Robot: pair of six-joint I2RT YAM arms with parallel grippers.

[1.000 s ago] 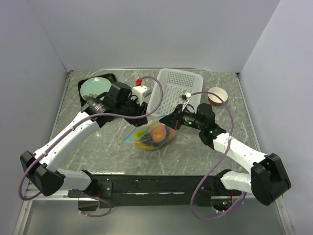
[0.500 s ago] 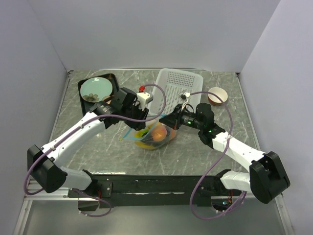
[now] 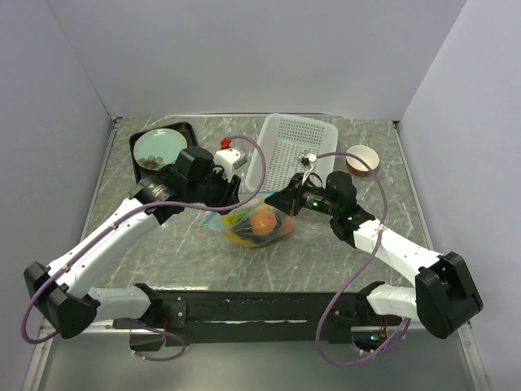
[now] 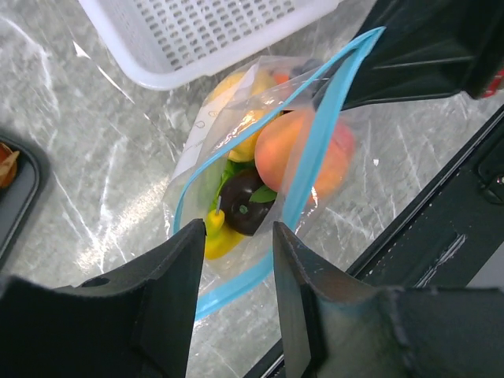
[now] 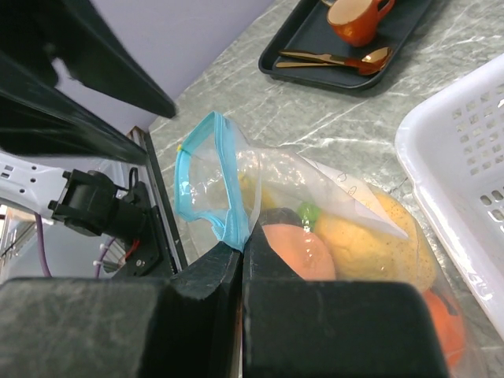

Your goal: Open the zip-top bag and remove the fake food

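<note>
The zip-top bag (image 3: 259, 226) lies on the table below the white basket, its teal zipper mouth (image 4: 303, 169) gaping. Inside show a peach (image 4: 303, 150), a dark brown ball (image 4: 242, 206), a yellow banana (image 4: 214, 239) and a lemon (image 5: 378, 236), with a green lime (image 5: 309, 213) between them. My right gripper (image 5: 241, 246) is shut on the bag's teal zipper strip (image 5: 228, 197) and holds that edge up; it also shows in the top view (image 3: 285, 200). My left gripper (image 4: 239, 230) is open and empty, just above the bag's mouth, and in the top view (image 3: 232, 197) at the bag's left.
A white perforated basket (image 3: 295, 147) stands right behind the bag. A black tray (image 3: 189, 130) at the back left holds a teal plate (image 3: 156, 145), an orange cup (image 5: 354, 17) and a gold spoon (image 5: 335, 59). A small bowl (image 3: 360, 159) sits at the back right.
My left arm moved only a little, still open above the mouth. My right gripper kept its hold on the zipper edge.
</note>
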